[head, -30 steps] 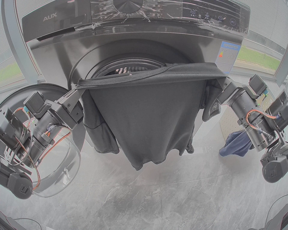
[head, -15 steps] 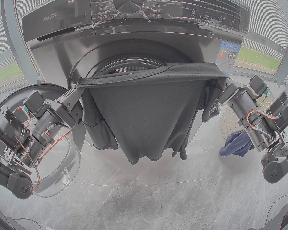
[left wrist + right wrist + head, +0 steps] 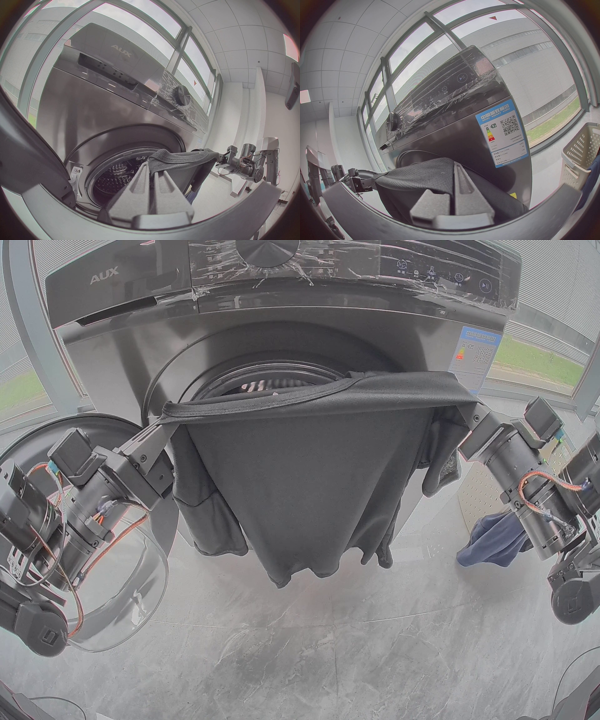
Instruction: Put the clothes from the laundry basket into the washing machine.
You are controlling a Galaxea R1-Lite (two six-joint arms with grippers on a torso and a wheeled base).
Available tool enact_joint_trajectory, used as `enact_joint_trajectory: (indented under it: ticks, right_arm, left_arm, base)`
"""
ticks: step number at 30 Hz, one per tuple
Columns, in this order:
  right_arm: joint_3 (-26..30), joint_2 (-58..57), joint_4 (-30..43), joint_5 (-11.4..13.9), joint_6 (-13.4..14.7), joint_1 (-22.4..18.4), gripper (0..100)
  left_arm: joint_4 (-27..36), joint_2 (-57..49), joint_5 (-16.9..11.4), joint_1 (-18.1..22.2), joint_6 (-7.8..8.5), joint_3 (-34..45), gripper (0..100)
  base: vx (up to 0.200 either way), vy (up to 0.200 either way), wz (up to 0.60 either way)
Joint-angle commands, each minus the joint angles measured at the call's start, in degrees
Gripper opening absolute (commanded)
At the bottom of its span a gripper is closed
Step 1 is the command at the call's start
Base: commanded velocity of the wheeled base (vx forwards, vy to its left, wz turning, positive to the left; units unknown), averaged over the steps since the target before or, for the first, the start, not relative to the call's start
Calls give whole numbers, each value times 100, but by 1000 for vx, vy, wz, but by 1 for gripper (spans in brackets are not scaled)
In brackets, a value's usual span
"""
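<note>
Jaws clamped on its upper corners, the left gripper (image 3: 157, 425) and right gripper (image 3: 467, 406) are holding the black T-shirt (image 3: 312, 477) spread before the open washing machine (image 3: 119, 359), likely for loading.

Left claw (image 3: 161, 425), right claw (image 3: 465, 407): tapered grey wedges; black cylindrical wrists (image 3: 84, 515), orange looping cables (image 3: 540, 474).
</note>
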Motion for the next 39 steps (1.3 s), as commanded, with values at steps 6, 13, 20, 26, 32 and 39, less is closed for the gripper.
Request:
enact_joint_trajectory:
  ticks: [6, 13, 20, 26, 32, 39]
  right_arm:
    - [77, -107, 30, -2, -1, 4, 0]
    - [173, -151, 21, 7, -1, 4, 0]
    - [182, -151, 30, 7, -1, 4, 0]
    - [200, -19, 56, 16, 8, 92, 0]
    - [595, 561, -23, 42, 8, 303, 0]
    - [525, 1247, -84, 16, 25, 610, 0]
  left_arm:
    - [27, -105, 8, -130, 7, 36, 0]
    - [9, -105, 8, -156, 7, 124, 0]
    - [18, -61, 8, -384, 16, 116, 0]
    - [80, 1, -10, -754, 183, 10, 0]
    - [141, 141, -36, -798, 192, -227, 0]
    - [150, 352, -36, -921, 192, -482, 0]
  base:
    - [0, 0, 0]
    - [0, 0, 0]
    - [0, 0, 0]
    - [0, 0, 0]
    - [0, 0, 0]
    - [0, 0, 0]
